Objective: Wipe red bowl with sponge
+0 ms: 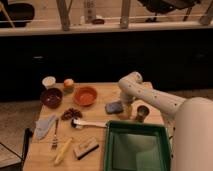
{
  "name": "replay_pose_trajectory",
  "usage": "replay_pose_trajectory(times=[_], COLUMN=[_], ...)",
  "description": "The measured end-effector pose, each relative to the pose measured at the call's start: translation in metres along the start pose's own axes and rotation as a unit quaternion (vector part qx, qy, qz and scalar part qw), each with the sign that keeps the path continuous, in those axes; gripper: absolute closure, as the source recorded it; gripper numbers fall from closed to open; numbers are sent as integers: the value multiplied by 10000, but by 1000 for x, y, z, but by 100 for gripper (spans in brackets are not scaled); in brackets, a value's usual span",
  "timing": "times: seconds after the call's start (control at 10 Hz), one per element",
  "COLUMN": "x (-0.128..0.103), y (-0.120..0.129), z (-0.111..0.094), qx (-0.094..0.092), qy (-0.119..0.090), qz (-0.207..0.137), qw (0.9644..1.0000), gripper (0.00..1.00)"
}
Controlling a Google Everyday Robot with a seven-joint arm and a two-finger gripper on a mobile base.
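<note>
Since the sponge [115, 107] lies flat on the bench [37, 157], right of centre, no wiping has begun. Hand [125, 111] is low at the sponge's right edge, touching it or just beside it. Whether the hand is wide, narrow or gripping cannot be told; the wrist and dim light mask it. Red bowl [85, 95], probably the orange-red one and not the darker maroon bowl [51, 97] to its left, sits near the sponge with nothing touching it. Left to do: secure the sponge, carry it to the bowl, rub the inside. Green bin [135, 150] is cut off at the lower edge. Robot's body blocks the bench's right corner.
</note>
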Motion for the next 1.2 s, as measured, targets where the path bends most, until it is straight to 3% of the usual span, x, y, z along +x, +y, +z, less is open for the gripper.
replay_pose_trajectory(times=[0.8,1.2], x=[-32,-51], y=[-12,-12], z=[-8,-8], qx=[31,57], qy=[-261,-376], qz=[-602,-912], qw=[9978,9951], gripper=[20,20])
